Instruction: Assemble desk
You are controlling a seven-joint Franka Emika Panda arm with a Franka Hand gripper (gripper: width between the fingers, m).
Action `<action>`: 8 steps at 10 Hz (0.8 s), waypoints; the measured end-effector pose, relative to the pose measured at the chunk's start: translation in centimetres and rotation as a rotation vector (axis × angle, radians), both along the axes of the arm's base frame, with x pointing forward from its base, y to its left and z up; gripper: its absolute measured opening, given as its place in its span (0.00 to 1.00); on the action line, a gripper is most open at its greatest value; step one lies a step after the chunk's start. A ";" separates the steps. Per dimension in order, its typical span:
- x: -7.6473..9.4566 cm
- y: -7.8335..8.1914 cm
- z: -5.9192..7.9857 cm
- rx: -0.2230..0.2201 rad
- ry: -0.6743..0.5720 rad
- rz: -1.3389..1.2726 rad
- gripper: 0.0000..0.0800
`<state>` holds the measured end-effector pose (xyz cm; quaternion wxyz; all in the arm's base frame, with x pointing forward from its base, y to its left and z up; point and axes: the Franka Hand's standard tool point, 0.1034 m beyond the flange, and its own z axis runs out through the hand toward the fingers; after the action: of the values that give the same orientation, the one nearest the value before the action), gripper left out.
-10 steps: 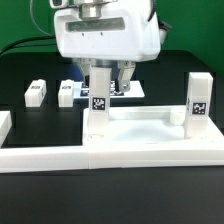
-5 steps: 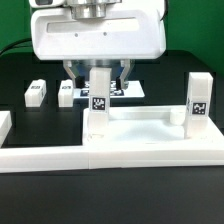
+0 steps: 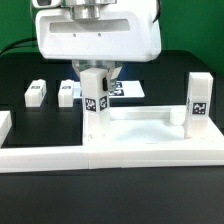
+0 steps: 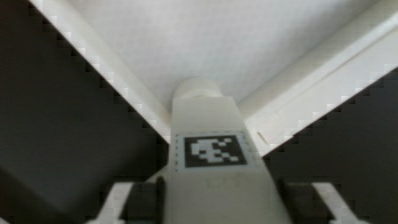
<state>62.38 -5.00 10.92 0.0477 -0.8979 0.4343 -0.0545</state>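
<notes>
The table is black. The tabletop is plain white. All four leg blocks are white, each with a black-and-white square tag. These are the leg block under the arm, the other upright leg block and the two lying leg blocks toward the table's far edge. The marker board is white with black tags. The arm's housing is white, and the backdrop is green.

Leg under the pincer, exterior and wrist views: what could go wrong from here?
1. The leg stands upright at a corner of the tabletop, flanked by the pincer. An off-centre squeeze could tip or twist it.
2. Any sideways push might slide the tabletop.
3. If the tabletop shifts, the second upright leg could be jolted.
</notes>
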 end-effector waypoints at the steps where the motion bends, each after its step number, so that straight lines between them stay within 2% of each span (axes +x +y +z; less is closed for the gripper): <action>1: 0.0 0.1 0.0 0.012 0.005 -0.108 0.36; 3: 0.2 0.4 -0.1 0.057 0.021 -0.457 0.36; 5: 0.3 0.7 -0.1 0.125 0.032 -0.746 0.36; 8: 0.3 0.7 -0.1 0.105 0.026 -0.616 0.37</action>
<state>62.67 -4.33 10.80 0.0697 -0.7211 0.6886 -0.0325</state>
